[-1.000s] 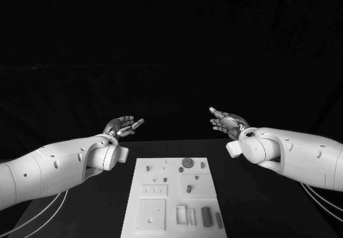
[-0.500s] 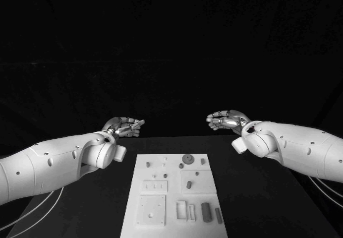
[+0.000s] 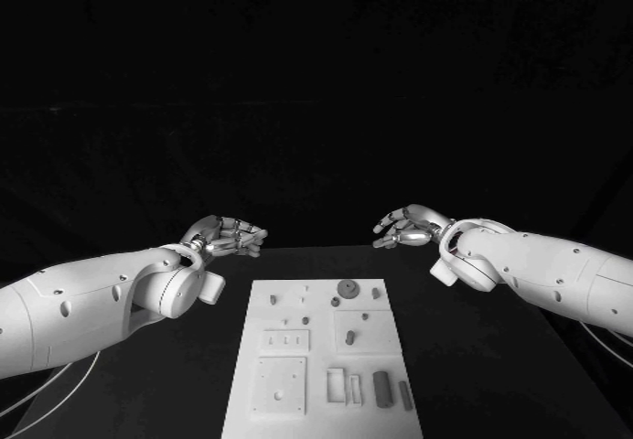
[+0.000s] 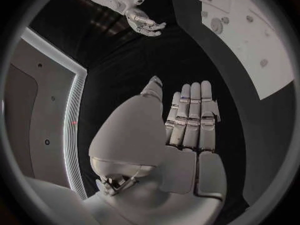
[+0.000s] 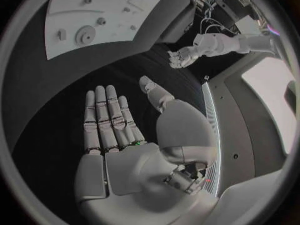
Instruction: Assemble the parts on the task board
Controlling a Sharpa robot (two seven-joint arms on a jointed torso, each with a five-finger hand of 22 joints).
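Note:
The white task board [image 3: 262,422] lies lengthwise in the middle of the black table. On it sit a round disc [image 3: 348,288], a small peg [image 3: 351,337], a long dark bar [image 3: 381,388] and several smaller pieces. My left hand [image 3: 224,236] hovers beyond the board's far left corner, holding nothing. My right hand [image 3: 409,227] hovers beyond the far right corner, also with nothing in it. The left wrist view shows the left hand [image 4: 187,125] flat with its fingers straight, the right hand [image 4: 140,20] and the board [image 4: 259,60]. In the right wrist view the right hand [image 5: 112,130] is equally flat, with the left hand [image 5: 184,55] and board [image 5: 75,7] beyond.
Two raised white blocks [image 3: 281,386] [image 3: 284,341] stand on the board's left half. Bare black table [image 3: 488,366] flanks the board on both sides. White cables [image 3: 33,398] hang under the left arm at the table's left edge.
Both hands have turned at the wrist from a palm-up pose and the right one has dropped slightly, their fingers now pointing inward toward each other. The parts on the board are unmoved.

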